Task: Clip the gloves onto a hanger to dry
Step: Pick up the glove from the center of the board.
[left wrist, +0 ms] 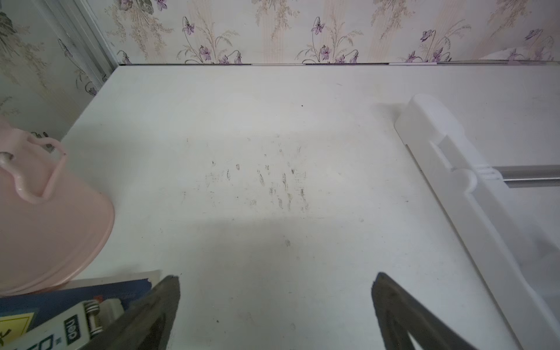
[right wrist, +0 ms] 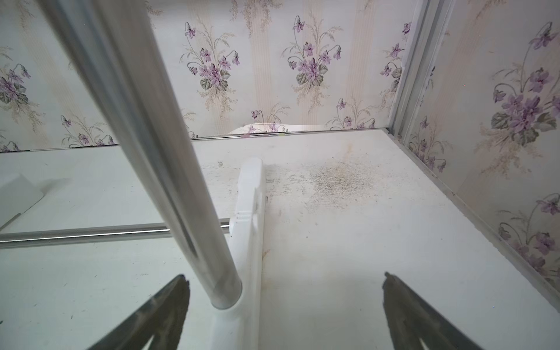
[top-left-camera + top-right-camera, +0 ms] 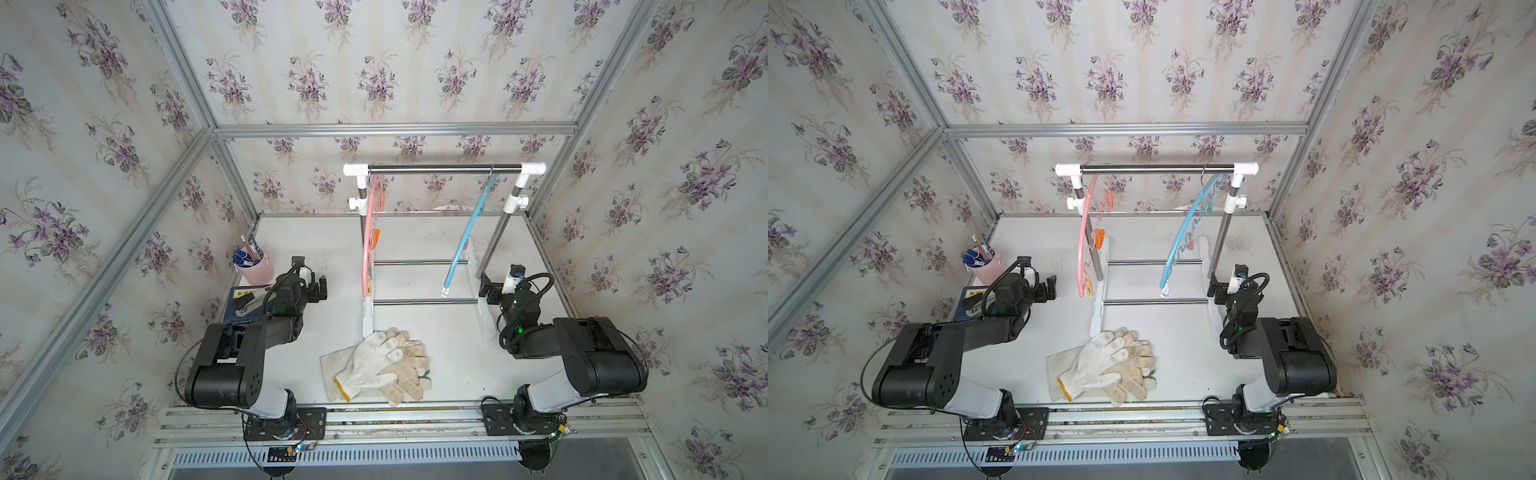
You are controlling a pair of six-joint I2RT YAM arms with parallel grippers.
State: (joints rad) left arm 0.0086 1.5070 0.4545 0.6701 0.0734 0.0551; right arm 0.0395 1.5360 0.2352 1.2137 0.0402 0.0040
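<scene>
The gloves (image 3: 378,365) lie in a loose pile at the front middle of the white table, seen in both top views (image 3: 1104,365). A white knitted one with a yellow cuff edge lies on top, over dirty beige ones and a larger off-white one. A pink hanger (image 3: 366,232) and a blue hanger (image 3: 469,232) with clips hang from the rack's chrome bar (image 3: 444,168). My left gripper (image 3: 318,289) is open, left of the rack, over bare table (image 1: 276,276). My right gripper (image 3: 490,289) is open beside the rack's right upright (image 2: 151,151), holding nothing (image 2: 284,275).
A pink cup of pens (image 3: 254,268) and a blue book with a stapler (image 3: 245,303) sit at the left behind my left arm. The rack's white feet (image 1: 454,169) and low crossbars (image 3: 419,301) stand mid-table. Wallpapered walls close in three sides; a metal rail (image 3: 395,419) runs along the front.
</scene>
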